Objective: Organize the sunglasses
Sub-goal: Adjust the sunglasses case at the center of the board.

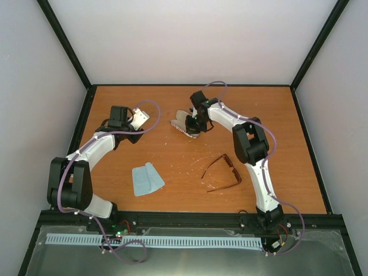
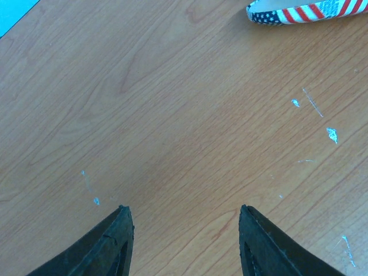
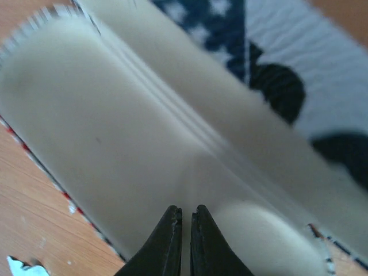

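Pinches cream lining of opened tan flag-striped oblong case (image 3: pixel 115 132) with right gripper (image 3: pixel 185 217), tips nearly touching. Holds left gripper (image 2: pixel 185 211) spread above wooden table (image 2: pixel 172 103). Leaves thin reddish-brown dark-lensed sunglasses (image 1: pixel 223 172) unfolded, well apart.

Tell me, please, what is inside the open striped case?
Only its pale cream lining shows in the case; the sunglasses lie outside on the table. The right gripper covers part of the inside.
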You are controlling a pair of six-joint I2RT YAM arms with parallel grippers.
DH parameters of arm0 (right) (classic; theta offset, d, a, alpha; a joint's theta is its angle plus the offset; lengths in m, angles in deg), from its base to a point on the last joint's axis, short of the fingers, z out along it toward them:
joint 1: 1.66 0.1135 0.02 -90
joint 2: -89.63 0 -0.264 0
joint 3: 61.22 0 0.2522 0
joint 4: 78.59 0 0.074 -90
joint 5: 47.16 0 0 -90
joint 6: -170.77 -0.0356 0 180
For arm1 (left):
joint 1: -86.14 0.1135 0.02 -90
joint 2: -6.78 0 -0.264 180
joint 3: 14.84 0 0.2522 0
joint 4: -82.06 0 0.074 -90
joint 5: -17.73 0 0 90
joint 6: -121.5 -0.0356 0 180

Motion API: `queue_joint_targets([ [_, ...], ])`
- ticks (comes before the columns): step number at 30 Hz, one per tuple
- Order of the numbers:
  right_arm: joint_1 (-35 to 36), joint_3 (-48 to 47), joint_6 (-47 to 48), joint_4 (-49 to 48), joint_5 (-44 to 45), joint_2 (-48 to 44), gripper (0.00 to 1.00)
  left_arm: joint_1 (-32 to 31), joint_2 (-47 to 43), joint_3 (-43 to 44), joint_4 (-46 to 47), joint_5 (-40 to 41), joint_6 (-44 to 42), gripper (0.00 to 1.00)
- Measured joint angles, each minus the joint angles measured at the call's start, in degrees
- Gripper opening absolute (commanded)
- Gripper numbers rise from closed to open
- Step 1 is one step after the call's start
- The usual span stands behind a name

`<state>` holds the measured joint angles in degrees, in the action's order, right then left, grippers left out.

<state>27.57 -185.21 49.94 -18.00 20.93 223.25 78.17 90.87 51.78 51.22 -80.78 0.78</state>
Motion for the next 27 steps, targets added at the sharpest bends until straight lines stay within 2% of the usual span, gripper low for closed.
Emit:
queue_joint_targets([
  [14, 2.7, 3.3, 2.0, 0.1, 0.8, -0.6, 0.07, 0.1, 1.0, 0.0, 0.8, -1.0, 0.4, 0.52],
  [18, 4.6, 2.5, 3.8, 2.9, 8.0, -1.0, 0.07, 0.2, 1.1, 0.0, 1.0, -1.3, 1.0, 0.55],
  [24, 12.5, 0.4, 6.3, 7.0, 23.1, -3.1, 0.06, 0.2, 1.9, 0.0, 2.2, -2.3, 3.1, 0.56],
  [27, 15.2, 0.7, 6.6, 7.6, 27.9, -4.0, 0.07, 0.2, 2.0, 0.0, 2.5, -2.5, 3.8, 0.58],
])
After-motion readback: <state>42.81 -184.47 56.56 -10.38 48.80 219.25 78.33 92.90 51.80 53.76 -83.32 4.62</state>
